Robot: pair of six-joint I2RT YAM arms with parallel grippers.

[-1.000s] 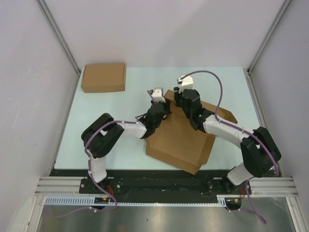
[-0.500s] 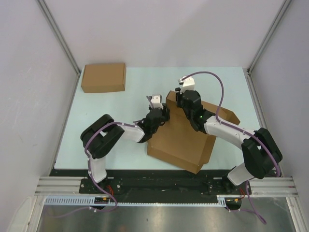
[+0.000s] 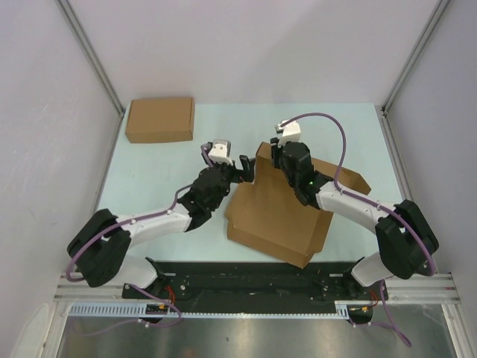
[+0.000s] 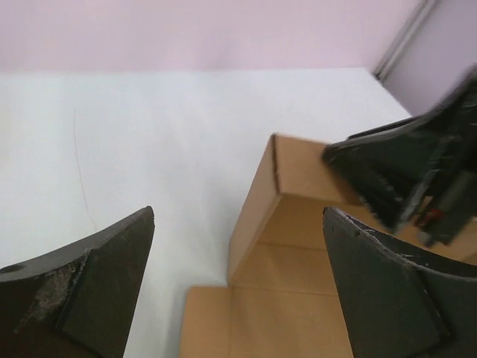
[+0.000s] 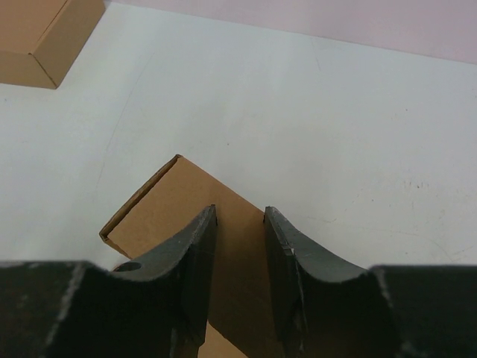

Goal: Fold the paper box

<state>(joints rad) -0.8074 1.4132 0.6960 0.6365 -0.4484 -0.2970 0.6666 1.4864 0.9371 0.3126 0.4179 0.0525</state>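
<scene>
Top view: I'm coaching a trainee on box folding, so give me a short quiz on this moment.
1. True or false: the left pincer is open and holds nothing.
2. Where does the spare box lie? A: far left corner of the table. B: near right corner. C: under the right arm.
3. Fill in: the ___ pincer is at the raised flap of the box.
Key: 1 true; 2 A; 3 right pincer.
</scene>
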